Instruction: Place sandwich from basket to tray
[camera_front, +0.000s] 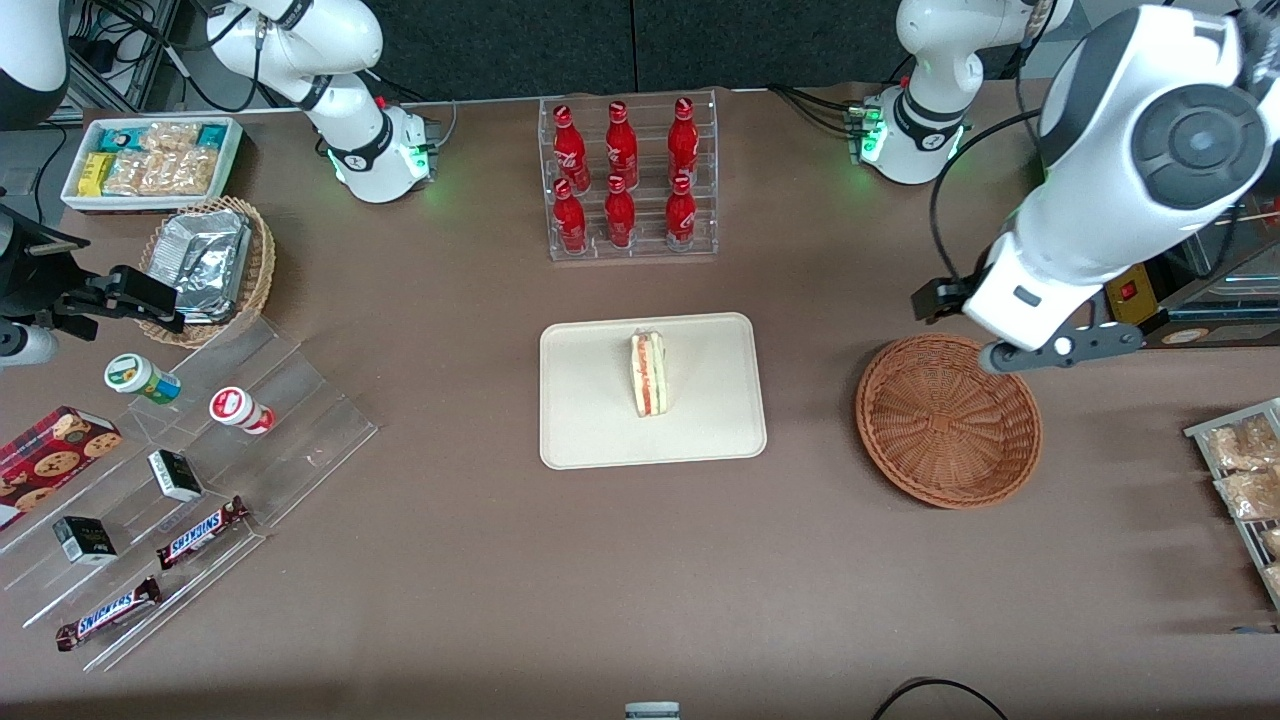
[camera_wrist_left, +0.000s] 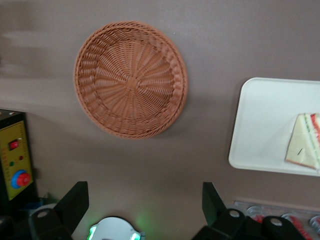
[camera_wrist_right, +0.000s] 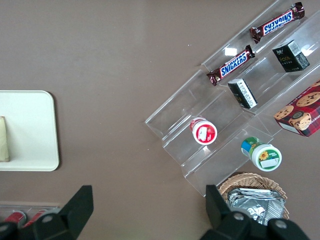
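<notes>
The basket (camera_front: 948, 420), nearest of the task's things to the front camera, lies with nothing in it; its woven floor shows bare from rim to rim. The tray (camera_front: 600, 420) lies flat on the bench (camera_front: 500, 600) toward the parked arm's end from the basket, well apart from it, with bare bench between. The sandwich (camera_front: 649, 374) rests on the tray, standing on edge with its red and green filling upward, inside the raised rim but close to it on the bottle rack's side.

The pincer (camera_wrist_left: 145, 205) hangs high above the bench near the basket, toward the working arm's end. Its fingers (camera_wrist_left: 75, 202) are spread wide and grip nothing.

Judgement: the placement appears complete, and the step in hand is withdrawal. Retreat upward and away from the tray, so that no link sweeps over the sandwich or the basket rim.

Farther off, the bottle rack (camera_front: 630, 180) stands clear of the tray's edge. The control box (camera_wrist_left: 15, 155) lies near the basket; keep clear of it.
</notes>
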